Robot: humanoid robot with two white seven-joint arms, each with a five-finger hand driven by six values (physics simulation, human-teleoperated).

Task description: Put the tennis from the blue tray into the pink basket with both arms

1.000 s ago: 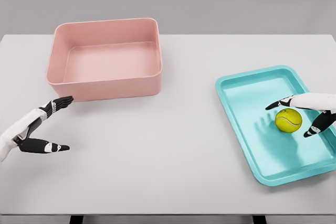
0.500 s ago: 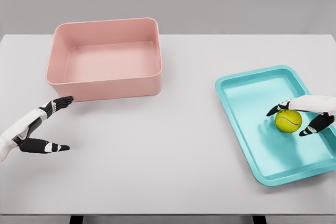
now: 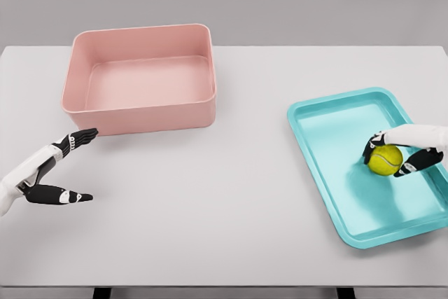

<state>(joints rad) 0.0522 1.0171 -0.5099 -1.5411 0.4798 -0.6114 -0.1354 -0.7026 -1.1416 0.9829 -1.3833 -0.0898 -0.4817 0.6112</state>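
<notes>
A yellow-green tennis ball lies in the blue tray at the right of the table. My right hand comes in from the right edge and its dark fingers curl around the ball, thumb on the near side and fingertips on the far left side. The pink basket stands at the back left with nothing in it. My left hand hovers over the table at the lower left, just in front of the basket's near left corner, with fingers spread and holding nothing.
The white table spans the whole view, with its front edge near the bottom of the picture. Bare surface lies between the basket and the tray.
The right hand's fingers have drawn in around the ball, going from spread on either side to wrapped on it. The ball stays in about the same spot. The left arm has not moved.
</notes>
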